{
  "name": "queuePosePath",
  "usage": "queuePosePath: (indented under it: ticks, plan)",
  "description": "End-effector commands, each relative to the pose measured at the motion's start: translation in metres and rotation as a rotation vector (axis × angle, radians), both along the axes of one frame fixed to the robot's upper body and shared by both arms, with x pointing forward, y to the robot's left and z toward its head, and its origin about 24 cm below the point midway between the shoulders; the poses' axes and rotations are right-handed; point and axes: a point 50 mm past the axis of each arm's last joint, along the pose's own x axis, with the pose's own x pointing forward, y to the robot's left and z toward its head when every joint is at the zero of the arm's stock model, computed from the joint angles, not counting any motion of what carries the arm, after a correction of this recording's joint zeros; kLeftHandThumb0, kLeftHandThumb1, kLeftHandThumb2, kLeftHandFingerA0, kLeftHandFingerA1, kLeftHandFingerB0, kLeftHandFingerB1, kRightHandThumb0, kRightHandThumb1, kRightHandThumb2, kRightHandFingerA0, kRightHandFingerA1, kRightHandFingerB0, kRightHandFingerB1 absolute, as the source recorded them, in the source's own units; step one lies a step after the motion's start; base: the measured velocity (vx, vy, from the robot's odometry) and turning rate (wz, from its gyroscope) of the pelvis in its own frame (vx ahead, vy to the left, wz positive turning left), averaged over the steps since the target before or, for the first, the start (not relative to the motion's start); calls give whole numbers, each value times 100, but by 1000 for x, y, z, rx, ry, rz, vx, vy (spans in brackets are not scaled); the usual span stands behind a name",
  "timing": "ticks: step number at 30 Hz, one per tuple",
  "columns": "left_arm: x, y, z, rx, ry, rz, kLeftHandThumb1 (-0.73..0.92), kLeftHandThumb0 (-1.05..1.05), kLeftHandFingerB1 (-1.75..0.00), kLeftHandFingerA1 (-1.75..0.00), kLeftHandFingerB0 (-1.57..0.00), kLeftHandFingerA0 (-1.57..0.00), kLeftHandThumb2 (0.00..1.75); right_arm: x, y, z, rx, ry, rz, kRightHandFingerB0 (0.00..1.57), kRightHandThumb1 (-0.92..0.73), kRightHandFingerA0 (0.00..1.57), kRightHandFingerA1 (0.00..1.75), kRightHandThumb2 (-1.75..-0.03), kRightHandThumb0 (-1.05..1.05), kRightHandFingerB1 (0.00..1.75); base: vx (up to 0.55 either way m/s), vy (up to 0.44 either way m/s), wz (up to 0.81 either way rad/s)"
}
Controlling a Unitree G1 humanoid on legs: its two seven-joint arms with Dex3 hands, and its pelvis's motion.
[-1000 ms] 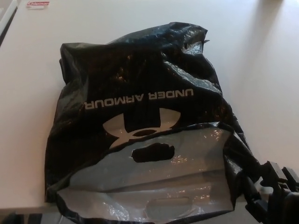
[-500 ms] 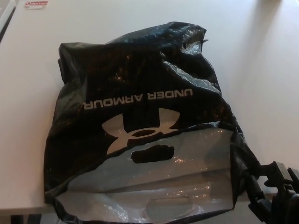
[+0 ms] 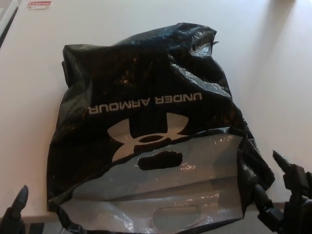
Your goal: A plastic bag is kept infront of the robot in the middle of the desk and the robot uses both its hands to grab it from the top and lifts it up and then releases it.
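A pale, nearly white tabletop (image 3: 273, 73) fills the head view, with soft daylight shading across its right side and a darker strip running along its far left edge. At the top left corner lies a small white label (image 3: 39, 4) with red lettering too small to read. The black plastic bag (image 3: 146, 83) lies crumpled in the middle of the tabletop, its open mouth turned toward the robot so the grey inner lining and two cut-out handle slots show at the near edge, which reaches the front rim of the tabletop. The right hand (image 3: 287, 200) rises at the lower right corner, just beside the bag's right edge, its thick black fingers (image 3: 281, 162) pointing up and apart, holding nothing. The left hand (image 3: 13, 212) only pokes in at the lower left corner: one dark fingertip stands up close to the bag's left corner, and whether that hand is spread or closed cannot be told. White print on the bag reads "UNDER ARMOUR", upside down from this view, with the brand's white logo (image 3: 146, 134) below it.
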Motion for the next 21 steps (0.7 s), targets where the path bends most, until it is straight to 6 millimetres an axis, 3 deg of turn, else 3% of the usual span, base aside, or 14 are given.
queuePosePath:
  ticks: [1, 4, 14, 15, 16, 17, 18, 21]
  plan:
    - [-1, 3, -1, -41, 72, -7, 47, -38, -2, -175, 0, -16, 50, 8, -14, -6, -4, 232, 54, 0, -47, 14, 31, -81, -75, 2, 0, 0, 0]
    - [0, 7, -4, -42, 91, 3, 53, -38, 0, -175, 0, -22, 47, 10, -16, -3, 35, 250, 81, 0, -47, 12, 35, -81, -74, 3, 0, 0, 0]
    - [13, 22, -14, -88, 164, 55, 46, -43, 0, -175, 0, -36, 48, 14, -22, 6, -38, 274, 129, 0, -46, 12, 43, -81, -74, 5, 0, 0, 0]
    - [15, 25, -14, -83, 175, 65, 46, -44, 0, -175, 0, -38, 49, 13, -24, 8, -58, 285, 155, 0, -55, 19, 34, -57, -70, 6, 0, 0, 0]
    - [16, 27, -14, -74, 181, 74, 46, -44, 0, -175, 0, -38, 49, 14, -25, 9, -67, 291, 172, 0, -55, 19, 34, -57, -70, 6, 0, 0, 0]
    - [17, 29, -15, -83, 184, 77, 45, -43, 0, -175, 0, -40, 49, 13, -26, 10, -71, 303, 183, 0, -45, 13, 44, -81, -73, 6, 0, 0, 0]
    - [19, 32, -14, -88, 186, 83, 47, -40, -1, -175, 0, -37, 51, 14, -28, 12, -64, 324, 206, 0, -57, 16, 33, -58, -71, 5, 0, 0, 0]
    - [21, 36, -14, -109, 197, 92, 45, -39, 0, -175, 0, -41, 48, 14, -36, 15, -49, 358, 229, 0, -47, 11, 38, -70, -75, 1, 0, 0, 0]
